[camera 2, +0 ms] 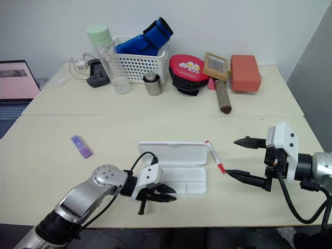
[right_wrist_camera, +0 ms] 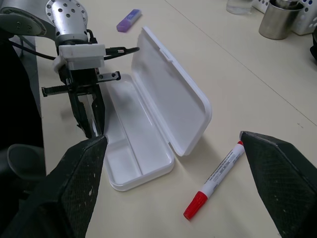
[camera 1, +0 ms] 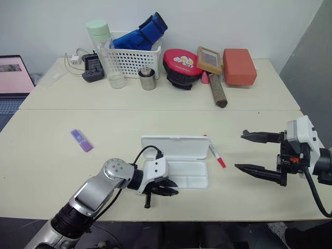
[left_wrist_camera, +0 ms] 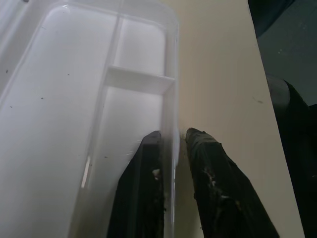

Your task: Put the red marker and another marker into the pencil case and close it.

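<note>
Flat white plastic hinged pencil case (camera 1: 176, 161) lay open; left gripper (left_wrist_camera: 173, 141) jaws pinched its front wall. Right gripper (camera 1: 251, 152) jaws spread, empty, beside red-capped white marker (camera 1: 216, 153).

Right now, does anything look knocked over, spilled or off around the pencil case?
Nothing stands out. The pencil case sits open and empty, lid up. The red marker lies flat just right of it, the purple marker well off to its left. The left gripper pinches the tray's near rim; the right gripper hangs open.
</note>
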Robot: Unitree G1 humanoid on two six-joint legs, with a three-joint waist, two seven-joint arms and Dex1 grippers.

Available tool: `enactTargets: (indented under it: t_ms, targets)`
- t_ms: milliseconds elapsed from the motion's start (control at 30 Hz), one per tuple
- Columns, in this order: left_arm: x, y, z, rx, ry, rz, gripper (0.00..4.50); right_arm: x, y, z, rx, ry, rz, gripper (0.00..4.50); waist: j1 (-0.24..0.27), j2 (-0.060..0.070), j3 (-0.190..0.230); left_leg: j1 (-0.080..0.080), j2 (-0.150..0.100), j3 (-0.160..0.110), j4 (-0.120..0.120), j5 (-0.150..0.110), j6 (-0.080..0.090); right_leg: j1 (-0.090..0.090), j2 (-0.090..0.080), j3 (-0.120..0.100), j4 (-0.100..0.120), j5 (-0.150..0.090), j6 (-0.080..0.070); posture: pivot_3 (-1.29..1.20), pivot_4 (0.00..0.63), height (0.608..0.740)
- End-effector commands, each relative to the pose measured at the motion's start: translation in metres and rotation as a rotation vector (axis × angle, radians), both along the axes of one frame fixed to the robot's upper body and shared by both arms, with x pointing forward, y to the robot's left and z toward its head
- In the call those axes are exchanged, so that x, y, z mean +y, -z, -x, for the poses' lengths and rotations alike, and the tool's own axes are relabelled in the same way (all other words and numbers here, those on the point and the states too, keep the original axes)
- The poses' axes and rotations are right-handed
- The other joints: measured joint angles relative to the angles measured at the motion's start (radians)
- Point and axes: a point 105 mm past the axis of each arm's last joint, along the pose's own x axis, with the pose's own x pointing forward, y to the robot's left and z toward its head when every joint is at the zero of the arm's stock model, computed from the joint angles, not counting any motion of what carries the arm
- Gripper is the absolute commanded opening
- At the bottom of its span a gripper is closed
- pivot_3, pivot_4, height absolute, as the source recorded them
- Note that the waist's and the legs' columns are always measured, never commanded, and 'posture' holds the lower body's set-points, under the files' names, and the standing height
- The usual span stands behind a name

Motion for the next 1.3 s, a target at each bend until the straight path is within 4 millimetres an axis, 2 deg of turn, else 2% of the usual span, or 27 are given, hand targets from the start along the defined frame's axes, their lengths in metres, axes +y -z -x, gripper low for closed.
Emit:
enactTargets:
  t_ms: [33,133,267,300,333,433,467,733,867,1033,1167,1300]
  targets:
    - [-0.005,-0.002,0.009,0.027,0.029,0.016,1.37,0.002,-0.006,0.001,-0.039,-0.020,0.007,4.50,0.000,0.000,0.000,0.000,0.000,0.000,0.000,0.000,0.000,0.000,0.000,0.000,0.000,0.000,0.000,0.00,0.150,0.740]
    - [-0.006,-0.006,0.009,0.027,0.026,0.030,1.51,0.002,-0.006,0.001,-0.037,-0.021,0.006,4.50,0.000,0.000,0.000,0.000,0.000,0.000,0.000,0.000,0.000,0.000,0.000,0.000,0.000,0.000,0.000,0.00,0.150,0.740]
    - [-0.007,-0.011,0.011,0.029,0.023,0.052,1.99,0.002,-0.005,0.002,-0.030,-0.022,0.008,4.50,0.000,0.000,0.000,0.000,0.000,0.000,0.000,0.000,0.000,0.000,0.000,0.000,0.000,0.000,0.000,0.00,0.150,0.740]
    - [-0.007,-0.012,0.011,0.031,0.023,0.058,1.99,0.002,-0.004,0.002,-0.029,-0.022,0.009,4.50,0.000,0.000,0.000,0.000,0.000,0.000,0.000,0.000,0.000,0.000,0.000,0.000,0.000,0.000,0.000,0.00,0.150,0.740]
    - [-0.008,-0.014,0.012,0.032,0.024,0.064,2.23,0.002,-0.004,0.002,-0.028,-0.022,0.010,4.50,0.000,0.000,0.000,0.000,0.000,0.000,0.000,0.000,0.000,0.000,0.000,0.000,0.000,0.000,0.000,0.00,0.150,0.740]
    - [-0.009,-0.016,0.011,0.025,0.020,0.072,2.43,0.002,-0.004,0.002,-0.024,-0.021,0.010,4.50,0.000,0.000,0.000,0.000,0.000,0.000,0.000,0.000,0.000,0.000,0.000,0.000,0.000,0.000,0.000,0.00,0.150,0.740]
    - [-0.009,-0.017,0.011,0.021,0.017,0.075,2.66,0.002,-0.003,0.001,-0.022,-0.021,0.011,4.50,0.000,0.000,0.000,0.000,0.000,0.000,0.000,0.000,0.000,0.000,0.000,0.000,0.000,0.000,0.000,0.00,0.150,0.740]
    - [-0.009,-0.025,0.005,-0.012,-0.019,0.093,3.49,0.000,0.000,-0.003,-0.006,0.012,0.013,4.50,0.000,0.000,0.000,0.000,0.000,0.000,0.000,0.000,0.000,0.000,0.000,0.000,0.000,0.000,0.000,0.00,0.150,0.740]
    - [-0.011,-0.042,0.000,-0.058,-0.059,0.164,3.93,-0.006,0.007,-0.015,-0.024,0.096,0.034,4.50,0.000,0.000,0.000,0.000,0.000,0.000,0.000,0.000,0.000,0.000,0.000,0.000,0.000,0.000,0.000,0.00,0.150,0.740]
    - [-0.012,-0.073,-0.006,-0.103,-0.103,0.284,4.49,-0.010,0.026,-0.021,0.035,0.181,0.087,4.50,0.000,0.000,0.000,-0.001,0.001,-0.001,0.000,0.000,0.000,-0.001,0.000,0.000,0.000,0.000,0.000,0.00,0.150,0.740]
    - [-0.014,-0.101,-0.005,-0.114,-0.120,0.393,4.49,-0.012,0.036,-0.030,0.080,0.242,0.103,4.50,0.000,0.000,0.000,-0.001,0.000,0.000,0.000,0.000,0.000,-0.001,0.000,0.000,0.000,0.000,0.000,0.00,0.150,0.740]
    - [-0.009,-0.118,-0.006,-0.164,-0.137,0.374,4.49,-0.016,0.046,-0.039,0.112,0.315,0.132,4.50,-0.001,0.000,0.000,-0.001,0.001,0.000,0.000,0.000,0.000,-0.001,0.000,0.000,0.000,0.000,0.000,0.00,0.150,0.740]
